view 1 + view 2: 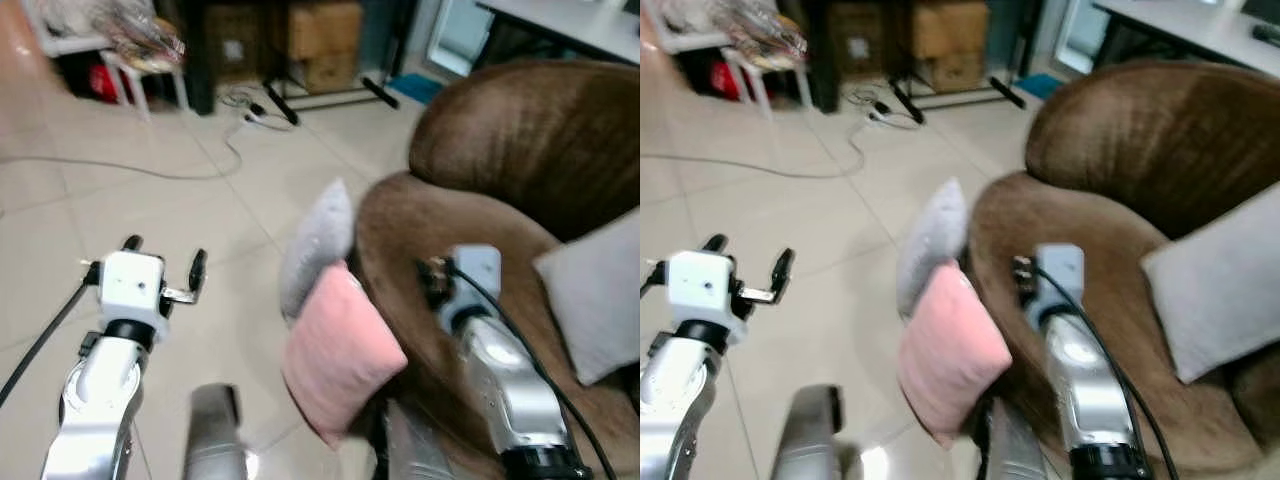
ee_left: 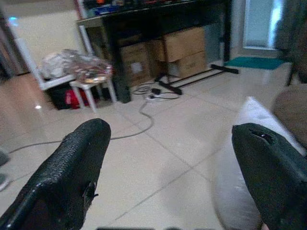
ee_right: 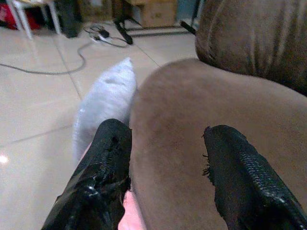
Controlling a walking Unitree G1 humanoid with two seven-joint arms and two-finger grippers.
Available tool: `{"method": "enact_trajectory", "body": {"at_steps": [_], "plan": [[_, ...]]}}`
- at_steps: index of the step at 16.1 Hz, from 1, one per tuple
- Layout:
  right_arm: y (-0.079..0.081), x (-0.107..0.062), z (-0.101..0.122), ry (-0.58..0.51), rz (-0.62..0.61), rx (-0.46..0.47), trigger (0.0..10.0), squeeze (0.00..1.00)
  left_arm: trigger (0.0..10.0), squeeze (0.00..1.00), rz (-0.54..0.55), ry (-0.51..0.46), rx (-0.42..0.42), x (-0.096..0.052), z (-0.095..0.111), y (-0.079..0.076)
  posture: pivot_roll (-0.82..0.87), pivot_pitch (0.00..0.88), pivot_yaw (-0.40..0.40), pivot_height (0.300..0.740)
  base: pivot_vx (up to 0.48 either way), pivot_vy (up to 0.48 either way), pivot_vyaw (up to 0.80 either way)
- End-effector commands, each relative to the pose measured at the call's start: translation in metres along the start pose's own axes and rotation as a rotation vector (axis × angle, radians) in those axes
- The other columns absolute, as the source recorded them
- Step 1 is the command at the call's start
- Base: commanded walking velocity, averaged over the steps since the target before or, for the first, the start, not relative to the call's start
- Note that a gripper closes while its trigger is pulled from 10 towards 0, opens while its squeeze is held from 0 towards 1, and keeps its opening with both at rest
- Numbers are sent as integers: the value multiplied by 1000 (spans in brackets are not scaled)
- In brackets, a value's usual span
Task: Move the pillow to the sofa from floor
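Note:
A pink pillow (image 1: 340, 355) stands on the tiled floor, leaning against the brown sofa's seat (image 1: 400, 225). A grey pillow (image 1: 320, 245) leans right behind it. Another grey pillow (image 1: 598, 295) lies on the sofa seat. My left gripper (image 1: 165, 258) hovers open over the bare floor to the left of the pillows and holds nothing; the grey pillow is beyond its right finger. My right gripper (image 3: 163, 182) is open above the sofa seat (image 3: 192, 120), just right of the pink pillow, with the grey pillow (image 3: 105, 100) beyond its left finger.
Cables (image 1: 150, 170) trail across the floor at the back. A white stool (image 1: 145, 70) with a plastic bag, cardboard boxes (image 1: 320, 40) and black stand legs (image 1: 320, 100) line the far wall. The sofa backrest (image 1: 530, 140) rises at the right.

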State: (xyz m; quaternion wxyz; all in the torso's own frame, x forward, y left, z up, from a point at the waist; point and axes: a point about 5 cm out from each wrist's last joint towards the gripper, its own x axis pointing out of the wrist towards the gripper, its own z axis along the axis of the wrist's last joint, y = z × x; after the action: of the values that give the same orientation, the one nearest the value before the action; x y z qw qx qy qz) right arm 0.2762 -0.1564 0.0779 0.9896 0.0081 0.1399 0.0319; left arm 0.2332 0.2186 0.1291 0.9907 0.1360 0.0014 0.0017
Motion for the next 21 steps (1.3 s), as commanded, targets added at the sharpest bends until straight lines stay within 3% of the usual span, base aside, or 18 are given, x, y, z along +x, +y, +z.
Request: {"method": "enact_trajectory", "body": {"at_steps": [1, 5, 11, 15, 17, 20, 21], "plan": [[8, 2, 7, -22, 25, -7, 10000, 0, 10000, 0, 9, 1, 10, 0, 1, 4, 119, 0, -111, 510, 285, 0, 0], [8, 1, 6, -21, 26, -9, 10000, 0, 10000, 0, 3, 2, 9, 0, 0, 4, 116, 0, -110, 510, 282, 0, 0], [5, -2, 2, -7, 55, -11, 10000, 0, 10000, 0, -29, 26, 21, -4, -7, -4, 89, 0, -109, 510, 0, 0, 0], [0, -3, 2, 19, 106, -74, 10000, 0, 10000, 0, -78, 15, 23, -5, -6, -19, 68, 0, -129, 470, 0, 0, 0], [3, 4, 1, 49, 158, -93, 10000, 0, 10000, 0, -87, 17, 28, -8, -6, -22, 88, 0, -152, 445, 0, 0, 0], [27, 11, -1, 81, 317, -59, 10000, 0, 10000, 0, -109, 27, 34, -14, -5, -25, 96, 0, -163, 431, 0, 0, 0], [36, 13, -2, 79, 366, -53, 10000, 1000, 10000, 0, -116, 26, 29, -17, -3, -27, 95, 0, -162, 431, 0, 0, 0]]}}
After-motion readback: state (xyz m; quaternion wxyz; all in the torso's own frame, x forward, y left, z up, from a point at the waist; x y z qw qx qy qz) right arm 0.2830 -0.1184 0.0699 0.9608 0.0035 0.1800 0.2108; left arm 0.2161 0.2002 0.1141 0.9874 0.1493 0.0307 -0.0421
